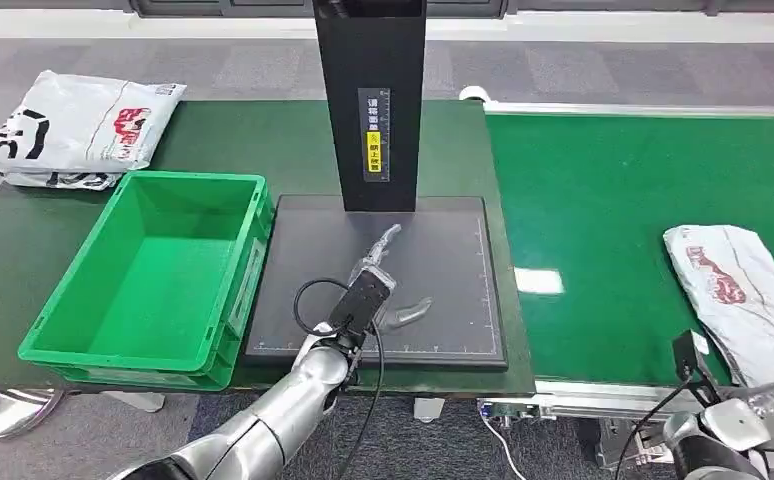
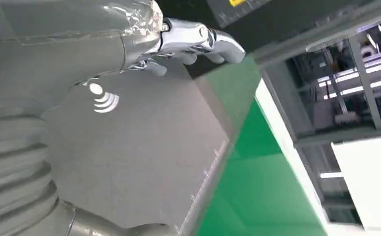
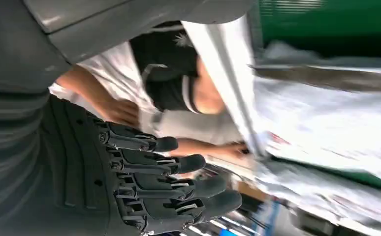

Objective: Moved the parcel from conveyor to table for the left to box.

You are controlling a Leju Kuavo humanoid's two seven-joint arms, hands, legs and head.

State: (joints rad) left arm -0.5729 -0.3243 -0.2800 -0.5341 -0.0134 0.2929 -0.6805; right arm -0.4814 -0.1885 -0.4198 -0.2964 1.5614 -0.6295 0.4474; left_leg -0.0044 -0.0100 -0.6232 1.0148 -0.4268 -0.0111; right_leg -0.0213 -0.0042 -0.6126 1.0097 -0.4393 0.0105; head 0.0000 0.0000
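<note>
A white parcel (image 1: 735, 290) with red print lies on the green conveyor belt (image 1: 603, 210) at the right; in the right wrist view it is a blurred white sheet (image 3: 326, 123). My right hand (image 1: 768, 410) hangs low at the conveyor's near edge, just below the parcel. Its dark fingers (image 3: 178, 184) are apart and hold nothing. My left hand (image 1: 383, 275) hovers over the black plate (image 1: 443, 250) in the middle of the table, fingers (image 2: 198, 42) stretched out and empty. The plate (image 2: 144, 147) looks grey beneath that hand.
A green box (image 1: 153, 270) stands empty left of the plate. A black post (image 1: 371, 100) rises at the plate's far edge. More white parcels (image 1: 83, 125) lie at the table's back left corner. A person (image 3: 174, 73) stands beyond my right hand.
</note>
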